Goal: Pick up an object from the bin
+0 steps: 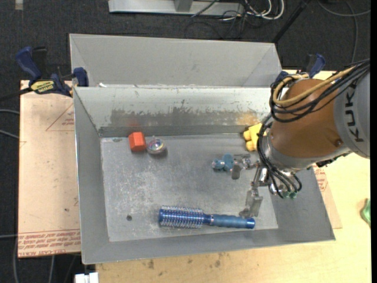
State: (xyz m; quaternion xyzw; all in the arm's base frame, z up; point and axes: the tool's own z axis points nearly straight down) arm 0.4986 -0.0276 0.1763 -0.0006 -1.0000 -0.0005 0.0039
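Fingers (253,204) spread and empty, small teal thing (222,164) just beside one, blue hairbrush (203,219) handle near the other

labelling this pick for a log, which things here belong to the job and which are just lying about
Job in hand:
- gripper, down inside the grey bin
- blue hairbrush, handle end right beside the gripper, so likely the pick

Lying about:
- orange block
- small round silvery thing beside it
- small teal thing
- yellow thing by the back wall
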